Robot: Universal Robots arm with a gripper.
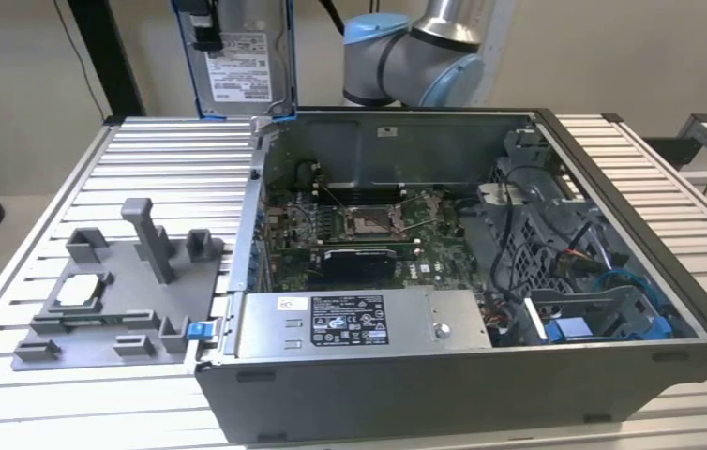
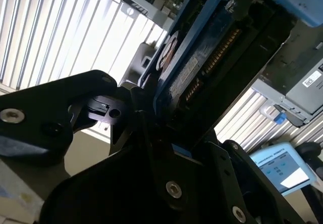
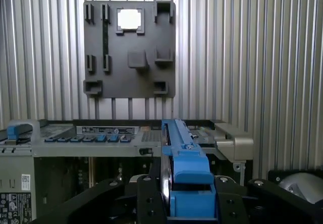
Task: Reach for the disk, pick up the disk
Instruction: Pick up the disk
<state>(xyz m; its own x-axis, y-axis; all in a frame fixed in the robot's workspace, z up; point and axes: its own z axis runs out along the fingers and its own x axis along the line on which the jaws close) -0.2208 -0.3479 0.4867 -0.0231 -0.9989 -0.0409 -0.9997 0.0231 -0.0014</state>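
The disk (image 1: 244, 58), a silver-grey drive with a white label and a blue frame, hangs upright in the air above the back left corner of the open computer case (image 1: 479, 389) in the exterior view. My gripper (image 3: 184, 186) is shut on it, black fingers (image 3: 149, 199) clamped on either side of the blue frame (image 3: 185, 158). In the second wrist view the disk's (image 2: 202, 67) dark underside with its connector row rises out of the gripper (image 2: 162, 125).
A grey fixture plate (image 1: 103, 305) lies on the slatted table (image 1: 154, 159) at the exterior view's left, with a small square silver chip (image 1: 79, 291) in it. Inside the case sit a labelled grey metal box (image 1: 353, 323), a motherboard (image 1: 353, 234) and blue cables (image 1: 616, 300).
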